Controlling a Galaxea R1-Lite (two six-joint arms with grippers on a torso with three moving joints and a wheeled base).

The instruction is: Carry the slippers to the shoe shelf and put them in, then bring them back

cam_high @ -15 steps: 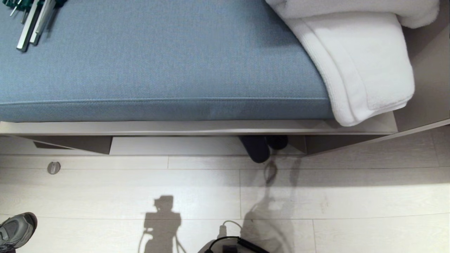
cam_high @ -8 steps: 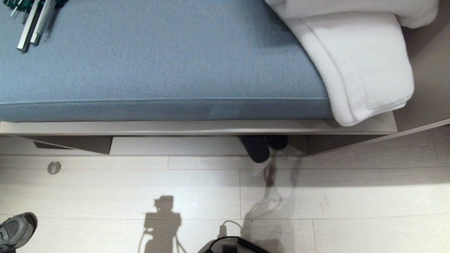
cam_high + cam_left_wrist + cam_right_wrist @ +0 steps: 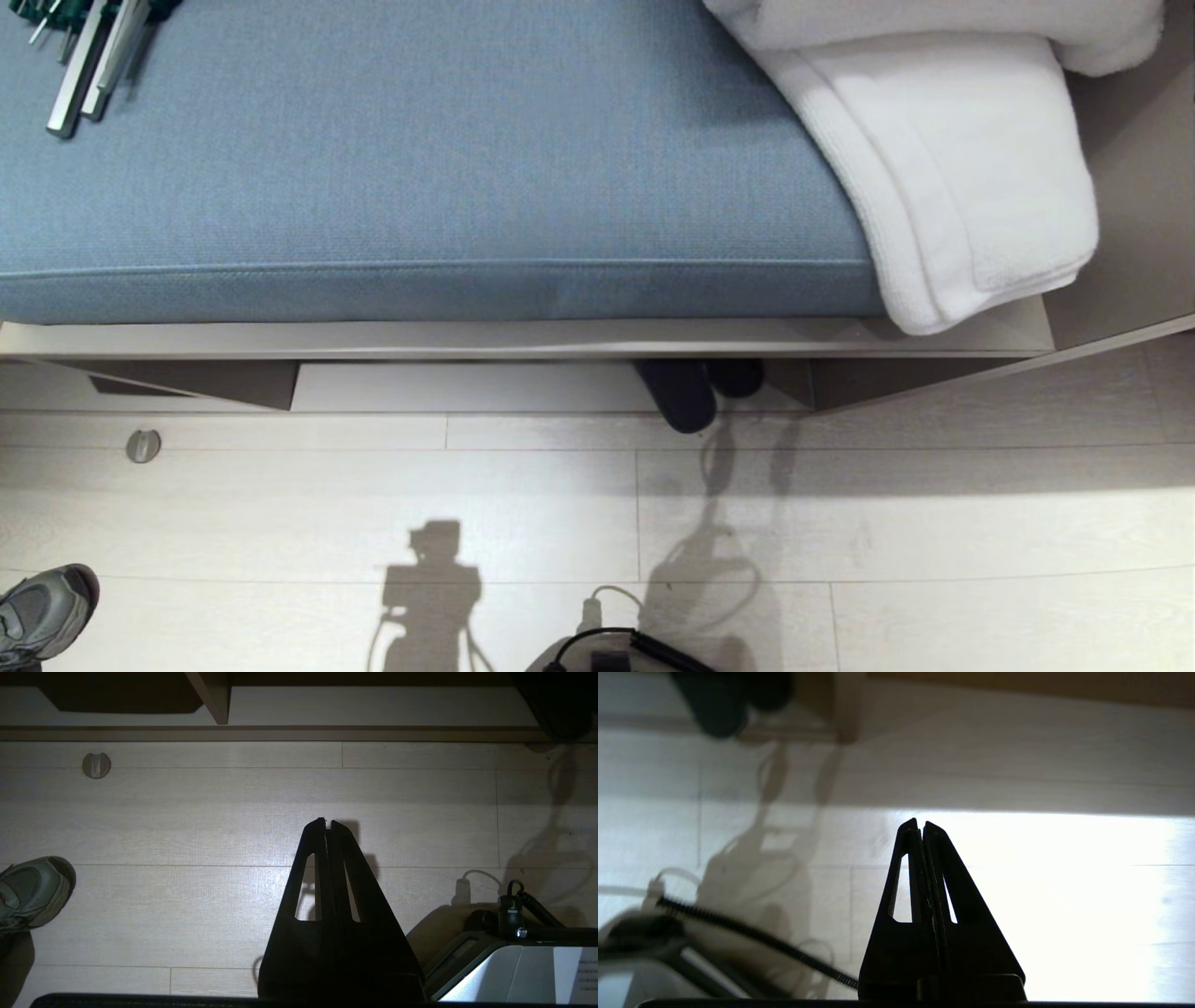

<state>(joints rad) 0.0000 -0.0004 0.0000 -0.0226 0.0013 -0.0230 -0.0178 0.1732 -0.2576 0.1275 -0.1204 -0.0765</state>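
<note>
- Slippers: dark pair lying side by side in the shoe shelf, at the right end of the wide cubby beside its right panel; the left one's rounded end juts past the pale base board over the floor
- Left gripper: hangs above bare floor planks, well apart from the shelf, jaws pressed together and empty
- Right gripper: above the floor, short of the slippers and off to their side, jaws closed tip to tip, holding nothing
- Bench top: blue cushion, white towel draped over its right end, metal tools at far left
- Grey sneaker: at the floor's left edge
</note>
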